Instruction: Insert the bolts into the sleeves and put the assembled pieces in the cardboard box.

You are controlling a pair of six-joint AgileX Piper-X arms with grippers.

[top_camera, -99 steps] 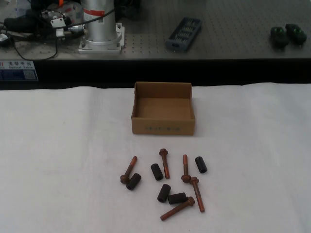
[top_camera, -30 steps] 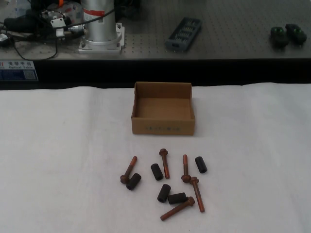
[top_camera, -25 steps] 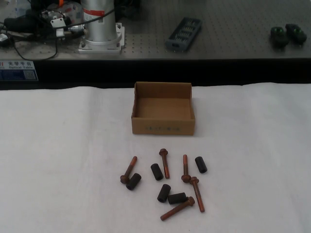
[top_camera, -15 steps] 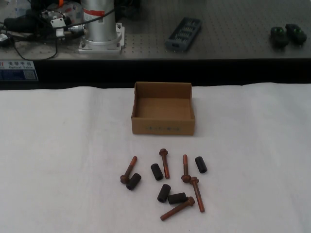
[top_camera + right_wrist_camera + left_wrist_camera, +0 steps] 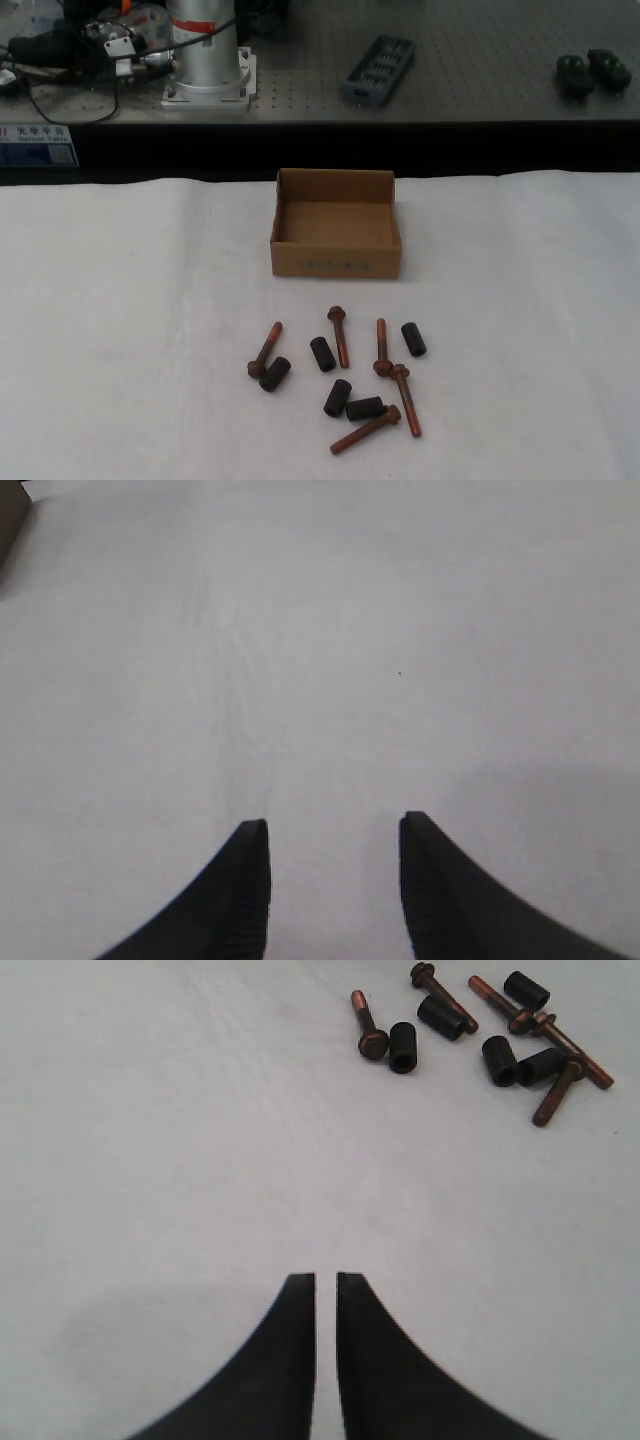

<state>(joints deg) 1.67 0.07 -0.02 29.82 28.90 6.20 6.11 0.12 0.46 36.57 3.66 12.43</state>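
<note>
Several rusty bolts [image 5: 339,335] and several black sleeves [image 5: 322,354] lie loose on the white cloth, just in front of the open cardboard box [image 5: 336,263], which holds nothing. The left wrist view has the same cluster, bolts [image 5: 369,1027] and sleeves [image 5: 402,1047], well ahead of my left gripper [image 5: 325,1278], whose fingers stand nearly together with only a thin slit between them and nothing held. My right gripper [image 5: 333,825] is open over bare white cloth, nothing between its fingers.
White cloth [image 5: 130,330] covers the bench in front. Behind it runs a dark perforated table with a metal post base [image 5: 208,65], cables, a blue grey rack [image 5: 378,67] and two dark green objects [image 5: 593,71].
</note>
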